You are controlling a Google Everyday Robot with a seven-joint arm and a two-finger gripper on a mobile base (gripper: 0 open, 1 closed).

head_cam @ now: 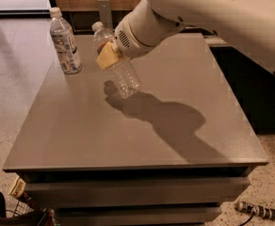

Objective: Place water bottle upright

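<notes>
Bottom left corner, on the floor: a dark wire basket (5, 212), partly cut off, with a tan labelled item (17, 188) sticking up beside it; can't tell what that item is.

Back left of the grey table (128, 140): tall clear bottle (65, 42), smooth, white cap, big label with text, standing upright near the table's left edge.

Just right of it, apart from it: the water bottle (122, 74), small, clear, ribbed, white cap. It is tilted, with the cap up and toward the back left and the base down toward the front right, over the back-left part of the tabletop. The base is very close to the surface; can't tell whether it touches. Its shadow falls on the table directly next to the base.

The gripper (110, 55) is clamped across the water bottle's upper body, below the shoulder. A tan finger pad (105, 58) presses on the near side, and the jaws are closed down to the bottle's width. The far finger is hidden behind the bottle.

The white arm (198, 13) comes in from the upper right, its rounded wrist housing right behind the gripper. Its big shadow runs across the table centre toward the right front.

Bottom right, on the speckled floor (274, 149): a dark banded cable-like thing (261, 211).
</notes>
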